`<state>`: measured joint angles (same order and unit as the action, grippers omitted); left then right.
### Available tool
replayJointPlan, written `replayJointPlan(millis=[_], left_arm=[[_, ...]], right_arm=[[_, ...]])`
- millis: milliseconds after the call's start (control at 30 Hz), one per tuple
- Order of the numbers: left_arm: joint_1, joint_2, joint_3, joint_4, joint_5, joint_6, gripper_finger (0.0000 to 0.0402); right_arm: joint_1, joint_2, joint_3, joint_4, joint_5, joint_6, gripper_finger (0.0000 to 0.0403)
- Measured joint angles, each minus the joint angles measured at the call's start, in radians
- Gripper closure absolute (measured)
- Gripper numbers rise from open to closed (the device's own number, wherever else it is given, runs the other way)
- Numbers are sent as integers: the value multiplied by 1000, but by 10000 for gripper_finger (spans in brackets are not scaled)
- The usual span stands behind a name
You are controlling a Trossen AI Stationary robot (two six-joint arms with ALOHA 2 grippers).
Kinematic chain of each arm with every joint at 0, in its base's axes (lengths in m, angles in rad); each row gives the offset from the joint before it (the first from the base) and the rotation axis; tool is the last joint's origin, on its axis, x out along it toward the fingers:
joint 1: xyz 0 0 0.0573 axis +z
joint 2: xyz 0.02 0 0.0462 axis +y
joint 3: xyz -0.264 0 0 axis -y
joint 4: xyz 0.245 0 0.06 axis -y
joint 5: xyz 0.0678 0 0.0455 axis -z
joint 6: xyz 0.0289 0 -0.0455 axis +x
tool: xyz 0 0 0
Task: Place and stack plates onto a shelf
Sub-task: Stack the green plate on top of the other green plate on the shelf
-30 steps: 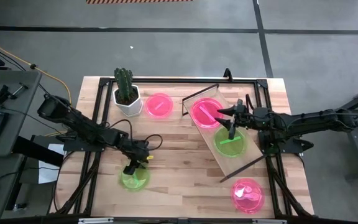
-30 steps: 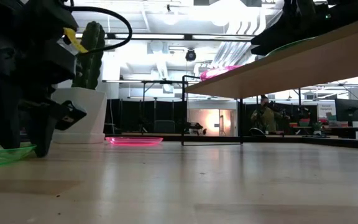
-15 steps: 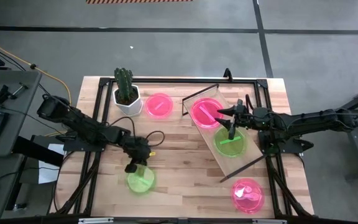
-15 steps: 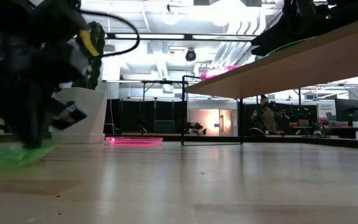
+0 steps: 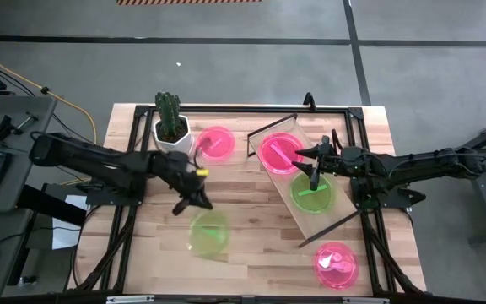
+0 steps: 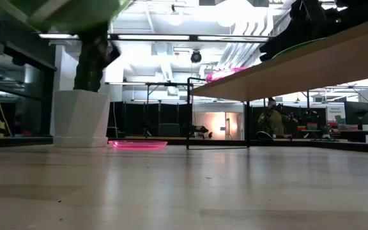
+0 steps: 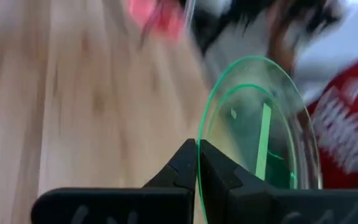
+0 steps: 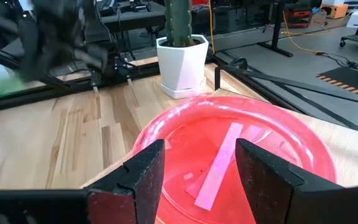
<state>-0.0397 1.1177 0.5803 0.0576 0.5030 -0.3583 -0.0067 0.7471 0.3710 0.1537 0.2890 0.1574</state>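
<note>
My left gripper (image 5: 194, 203) is shut on a neon green plate (image 5: 209, 232), which is lifted well above the table; in the low view it is up at the top left (image 6: 69, 11). The shelf (image 5: 344, 198) stands askew at the right and carries a pink plate (image 5: 275, 150) and a green plate (image 5: 313, 196). My right gripper (image 8: 201, 168) hovers open over the shelf, just short of that pink plate (image 8: 229, 149). One more pink plate (image 5: 216, 142) lies flat on the table by the cactus pot, and another (image 5: 336, 263) lies at the near right. My left gripper pinches the green plate's rim (image 7: 199, 152) between its two fingers. The fingers slant down from the table's far left side onto the plate's far edge. The plate (image 7: 260, 124) reaches out beyond the fingers, about level and lifted clear of the table.
A white hexagonal cactus pot (image 5: 172, 128) stands at the far left, close to the left arm. A black wire frame (image 5: 310, 103) borders the tabletop. Bare wood lies between the lifted plate and the shelf's near left corner.
My left gripper has risen and moved toward the table's right and far edges. It has taken the green plate with it. The plate lay on the table near the front a second ago and now hangs clear above it.
</note>
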Motion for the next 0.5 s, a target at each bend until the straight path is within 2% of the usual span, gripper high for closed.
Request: replayJointPlan(millis=[133, 233, 400, 500], left_arm=[[55, -34, 1, 192, -77, -108, 401], [86, -29, 30, 234, -187, -127, 401], [109, 53, 162, 258, -402, -69, 401], [114, 136, 249, 298, -487, -3, 401]], right_arm=[[0, -2, 0, 26, 6, -22, 218], [0, -3, 0, 111, 29, -40, 218], [0, -3, 0, 295, 48, -109, 218], [0, -3, 0, 421, 48, -136, 218]])
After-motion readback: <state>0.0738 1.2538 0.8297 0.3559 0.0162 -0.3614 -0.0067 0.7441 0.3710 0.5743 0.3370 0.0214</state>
